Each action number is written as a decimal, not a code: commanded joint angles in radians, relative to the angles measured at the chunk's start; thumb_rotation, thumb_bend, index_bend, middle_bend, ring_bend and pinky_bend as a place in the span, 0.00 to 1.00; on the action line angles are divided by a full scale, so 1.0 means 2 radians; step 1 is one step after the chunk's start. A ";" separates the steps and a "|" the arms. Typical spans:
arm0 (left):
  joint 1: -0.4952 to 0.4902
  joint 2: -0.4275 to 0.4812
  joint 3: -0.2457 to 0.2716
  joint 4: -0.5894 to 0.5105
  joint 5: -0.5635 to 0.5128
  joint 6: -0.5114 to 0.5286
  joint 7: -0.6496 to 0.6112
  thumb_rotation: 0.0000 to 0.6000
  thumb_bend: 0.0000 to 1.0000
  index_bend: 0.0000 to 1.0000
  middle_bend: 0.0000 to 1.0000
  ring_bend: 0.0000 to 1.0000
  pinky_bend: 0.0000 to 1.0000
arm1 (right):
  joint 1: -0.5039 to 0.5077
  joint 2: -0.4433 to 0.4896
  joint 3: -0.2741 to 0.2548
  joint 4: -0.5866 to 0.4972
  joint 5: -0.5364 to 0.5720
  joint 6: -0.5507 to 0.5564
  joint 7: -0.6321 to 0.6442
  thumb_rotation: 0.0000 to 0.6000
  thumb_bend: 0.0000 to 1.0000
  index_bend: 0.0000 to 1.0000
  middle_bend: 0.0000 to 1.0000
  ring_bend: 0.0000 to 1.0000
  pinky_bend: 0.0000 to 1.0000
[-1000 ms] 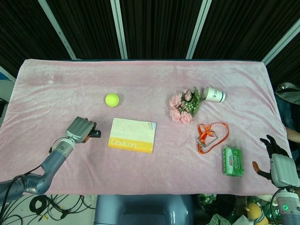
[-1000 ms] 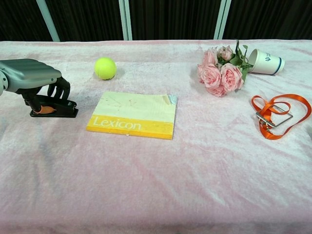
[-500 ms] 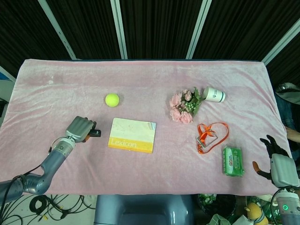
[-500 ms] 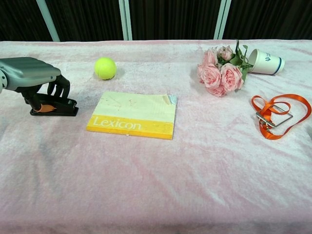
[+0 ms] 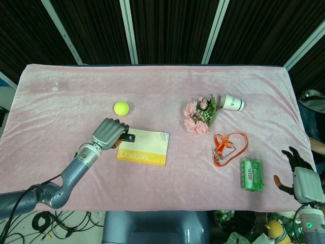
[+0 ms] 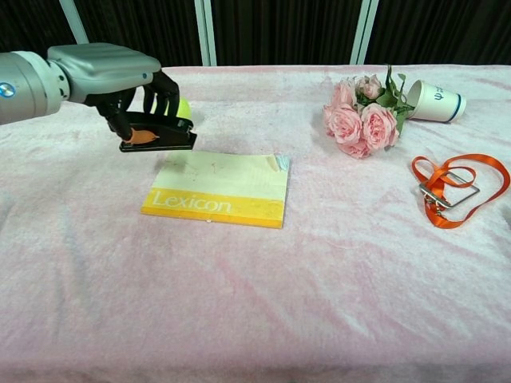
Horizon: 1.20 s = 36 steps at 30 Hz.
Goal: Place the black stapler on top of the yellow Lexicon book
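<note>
1. The left hand grips the black stapler, its fingers curled down over the top of it and pinching it against the thumb.
2. The stapler hangs clear of the pink surface, roughly level, over the back left corner of the yellow Lexicon book; in the head view it overlaps that corner.
3. The book lies flat near the middle of the surface, its yellow title band toward the robot, with nothing resting on it.
4. A tennis ball sits behind the book; in the chest view the hand hides most of it.
5. To the right lie pink roses and, just beyond them, a tipped paper cup.
6. An orange lanyard lies near the right edge, and a green packet sits nearer the robot.
7. The right hand is off the surface's right front corner, well apart from everything; its dark fingers look loosely spread and hold nothing.
</note>
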 commanded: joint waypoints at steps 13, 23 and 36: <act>-0.092 -0.113 -0.016 0.027 -0.181 0.010 0.159 1.00 0.45 0.50 0.52 0.39 0.50 | -0.002 0.004 0.002 0.000 0.006 -0.001 0.008 1.00 0.25 0.17 0.06 0.19 0.21; -0.101 -0.122 -0.016 0.027 -0.222 0.023 0.171 1.00 0.12 0.32 0.24 0.12 0.23 | -0.002 0.004 0.002 -0.001 0.007 -0.001 0.006 1.00 0.25 0.17 0.06 0.19 0.21; -0.080 -0.039 -0.012 -0.072 -0.213 0.078 0.157 1.00 0.04 0.27 0.15 0.02 0.14 | 0.000 0.003 0.002 0.000 0.009 -0.004 0.005 1.00 0.25 0.17 0.06 0.19 0.21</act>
